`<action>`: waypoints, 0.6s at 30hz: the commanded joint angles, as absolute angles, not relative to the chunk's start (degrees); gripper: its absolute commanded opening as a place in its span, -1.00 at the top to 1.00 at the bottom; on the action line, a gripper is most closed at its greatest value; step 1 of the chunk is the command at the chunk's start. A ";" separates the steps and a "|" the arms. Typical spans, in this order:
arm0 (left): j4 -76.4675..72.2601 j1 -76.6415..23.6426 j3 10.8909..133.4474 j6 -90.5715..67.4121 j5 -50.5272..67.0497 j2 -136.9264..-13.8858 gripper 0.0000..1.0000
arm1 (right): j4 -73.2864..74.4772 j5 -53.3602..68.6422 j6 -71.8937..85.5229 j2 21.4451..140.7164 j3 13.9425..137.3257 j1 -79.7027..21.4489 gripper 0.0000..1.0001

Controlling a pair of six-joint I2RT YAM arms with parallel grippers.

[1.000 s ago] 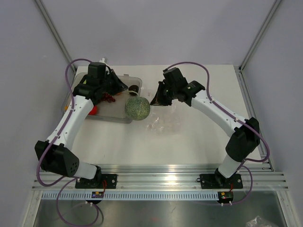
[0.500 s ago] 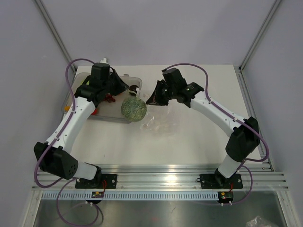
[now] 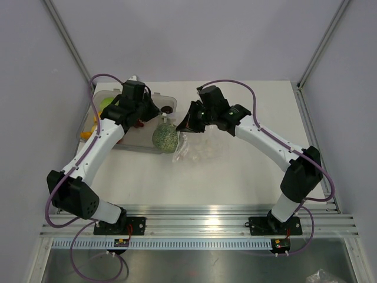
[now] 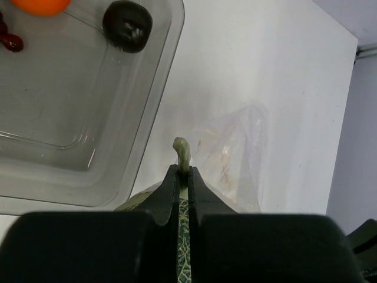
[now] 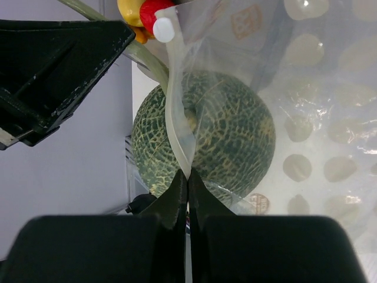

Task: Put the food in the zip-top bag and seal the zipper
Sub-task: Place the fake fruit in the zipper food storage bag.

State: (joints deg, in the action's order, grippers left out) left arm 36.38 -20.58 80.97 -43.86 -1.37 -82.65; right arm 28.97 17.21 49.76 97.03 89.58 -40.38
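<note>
Left end effector (image 4: 183, 177) pressed tight on the melon stem (image 4: 182, 148), green melon (image 3: 165, 137) over the tray (image 3: 136, 143) corner. Right end effector (image 5: 187, 180) pinches the zipper (image 5: 177, 124). The zip-top bag (image 3: 203, 150) hangs from the right end effector, just beside the melon.

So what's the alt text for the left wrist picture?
Black jaws pinch shut on the pale stem of a green netted toy melon above a white table. At picture left, a grey translucent tray holds a dark brown ball and an orange fruit; at picture right is a clear crinkly plastic bag.
</note>
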 commanded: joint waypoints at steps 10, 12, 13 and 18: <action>29.45 -20.92 79.10 -51.68 -12.40 -74.27 1.00 | 18.29 20.21 56.16 95.45 88.16 -41.31 1.00; 29.97 -21.70 78.40 -51.59 -12.74 -74.09 1.00 | 16.62 20.21 57.13 95.80 88.07 -41.31 1.00; 29.62 -21.97 77.62 -51.85 -13.27 -73.13 1.00 | 16.44 20.39 57.39 96.06 88.33 -41.31 1.00; 26.63 -23.55 74.00 -51.16 -14.15 -71.45 1.00 | 13.45 22.23 59.33 98.26 89.73 -41.31 1.00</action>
State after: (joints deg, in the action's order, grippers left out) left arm 31.86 -22.57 74.61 -50.22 -12.27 -73.17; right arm 18.61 19.90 57.12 97.30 88.33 -40.58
